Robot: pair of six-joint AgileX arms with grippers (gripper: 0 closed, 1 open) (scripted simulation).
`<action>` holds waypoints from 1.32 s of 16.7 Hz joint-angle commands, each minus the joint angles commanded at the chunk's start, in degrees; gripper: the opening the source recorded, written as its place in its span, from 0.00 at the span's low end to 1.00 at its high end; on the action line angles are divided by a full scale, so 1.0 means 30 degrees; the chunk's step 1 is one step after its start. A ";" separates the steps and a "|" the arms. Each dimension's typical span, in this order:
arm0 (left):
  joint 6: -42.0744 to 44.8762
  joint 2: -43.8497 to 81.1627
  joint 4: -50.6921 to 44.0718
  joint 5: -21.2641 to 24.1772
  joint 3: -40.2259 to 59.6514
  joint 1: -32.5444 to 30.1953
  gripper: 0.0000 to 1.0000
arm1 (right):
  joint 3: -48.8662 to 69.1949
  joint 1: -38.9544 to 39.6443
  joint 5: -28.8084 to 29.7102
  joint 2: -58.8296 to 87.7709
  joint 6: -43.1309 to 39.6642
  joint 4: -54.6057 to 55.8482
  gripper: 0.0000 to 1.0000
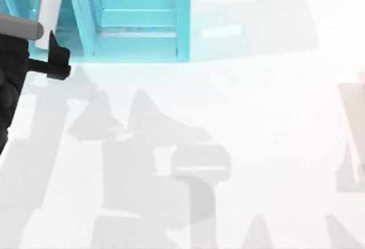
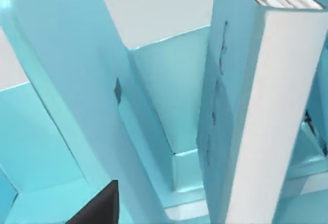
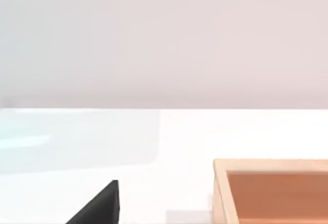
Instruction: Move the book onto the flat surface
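The book [image 1: 50, 9] stands upright in a compartment of the turquoise shelf unit [image 1: 137, 38], its white edge facing up and a small red mark at its far end. Close up in the left wrist view, the book [image 2: 230, 111] shows a teal cover and a white edge, with a shelf divider [image 2: 66, 80] beside it. My left gripper [image 1: 57, 61] hovers at the shelf's front edge, just in front of the book; whether it touches the book is hidden. The flat surface [image 1: 228, 146] is the white tabletop spreading out in front of the shelf. A black part of my right gripper [image 3: 100, 206] hangs low over the table.
The shelf unit takes up the table's back left, with an open compartment [image 1: 137, 15] to the right of the book. In the right wrist view a shallow wooden box [image 3: 271, 188] sits on the tabletop beside the right gripper.
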 joint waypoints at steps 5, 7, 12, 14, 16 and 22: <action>0.1000 0.5674 0.3512 -0.0356 0.2030 -0.0348 1.00 | 0.0000 0.0000 0.0000 0.0000 0.0000 0.0000 1.00; 0.1150 0.6523 0.4112 -0.0406 0.2394 -0.0409 1.00 | 0.0000 0.0000 0.0000 0.0000 0.0000 0.0000 1.00; 0.1148 0.6599 0.4154 -0.0399 0.2363 -0.0316 1.00 | 0.0000 0.0000 0.0000 0.0000 0.0000 0.0000 1.00; 0.1158 0.6778 0.4052 -0.0360 0.2660 -0.0314 1.00 | 0.0000 0.0000 0.0000 0.0000 0.0000 0.0000 1.00; 0.1178 0.7409 0.3641 -0.0262 0.3737 -0.0269 1.00 | 0.0000 0.0000 0.0000 0.0000 0.0000 0.0000 1.00; 0.1208 1.0375 0.1231 0.0129 0.9187 0.0077 1.00 | 0.0000 0.0000 0.0000 0.0000 0.0000 0.0000 1.00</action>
